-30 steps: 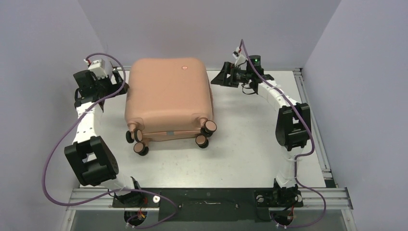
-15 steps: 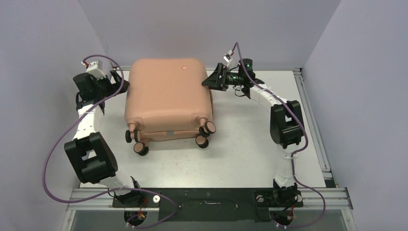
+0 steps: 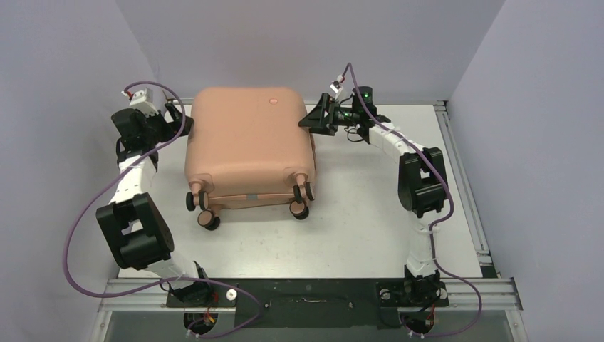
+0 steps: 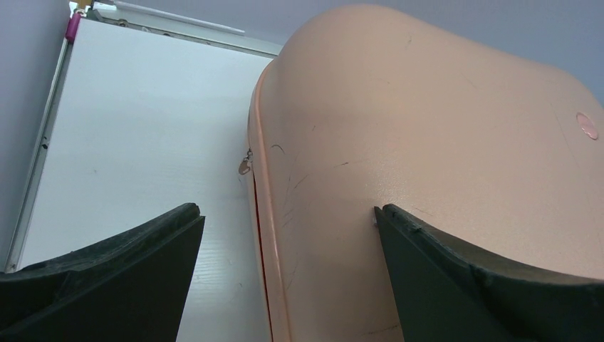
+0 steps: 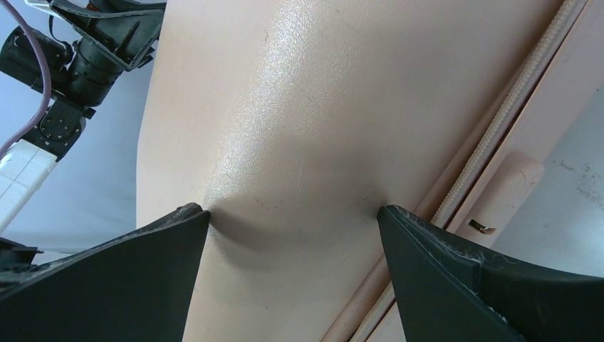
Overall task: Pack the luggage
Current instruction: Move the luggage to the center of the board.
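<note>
Markings: one small round logo dot [image 3: 273,100] on the lid of the luggage [image 3: 249,142], toward its 12 o'clock end. It also shows in the left wrist view [image 4: 587,125]. Any lettering on it is too small to read.

Luggage: salmon-pink hard shell, closed, lying flat on the white table [image 3: 356,235], left of centre. Caster wheels [image 3: 208,217] point to 6 o'clock. Zipper seam [image 5: 498,121] runs along the side, with a small zipper pull [image 4: 244,168] at the seam.

Left gripper [image 3: 174,117]: at the case's 10 o'clock corner, jaws spread wide, nothing gripped. In its own camera [image 4: 285,214], one finger sits over the bare table and the other over the shell. Contact can't be told.

Right gripper [image 3: 315,117]: at the case's 2 o'clock corner, jaws spread wide, nothing clasped. In its own camera [image 5: 293,210], both fingertips [image 5: 192,214] sit right against the shell wall. Green light [image 3: 366,92] lit on that wrist.
</note>
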### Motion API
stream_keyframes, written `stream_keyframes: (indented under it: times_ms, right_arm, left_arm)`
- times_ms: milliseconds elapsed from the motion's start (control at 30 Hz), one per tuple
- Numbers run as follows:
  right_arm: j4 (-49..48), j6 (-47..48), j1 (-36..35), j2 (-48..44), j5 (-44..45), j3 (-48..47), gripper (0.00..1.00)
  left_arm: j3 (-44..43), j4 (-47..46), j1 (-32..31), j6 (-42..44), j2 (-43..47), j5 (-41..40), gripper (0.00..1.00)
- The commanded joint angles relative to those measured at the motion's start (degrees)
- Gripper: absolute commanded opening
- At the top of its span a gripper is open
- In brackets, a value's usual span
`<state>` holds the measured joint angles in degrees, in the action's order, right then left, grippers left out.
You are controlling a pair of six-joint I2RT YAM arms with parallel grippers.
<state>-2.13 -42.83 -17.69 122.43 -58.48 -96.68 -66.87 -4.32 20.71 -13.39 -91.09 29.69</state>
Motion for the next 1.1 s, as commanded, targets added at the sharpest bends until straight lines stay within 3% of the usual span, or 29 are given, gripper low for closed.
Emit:
stream_keyframes:
  times_ms: [0, 667, 1033, 1067]
  right_arm:
    - [3.1, 2.8, -3.1, 2.4, 3.0, 3.2, 0.91]
    - [-13.8, -7.8, -1.8, -3.4, -3.3, 14.5, 0.94]
    - [-9.6, -4.2, -0.8, -3.3, -0.5, 16.7, 1.0]
    - [-9.7, -4.0, -0.8, -3.6, -0.4, 16.8, 0.96]
  left_arm:
    - [3.2, 7.3, -3.1, 1.8, -1.8, 4.2, 0.96]
    - [5.9, 5.3, -3.8, 0.2, -2.3, 5.3, 0.96]
    - [6.7, 5.4, -5.1, 0.3, -3.2, 4.9, 0.96]
    - [6.7, 5.3, -5.1, 0.3, -3.3, 4.9, 0.96]
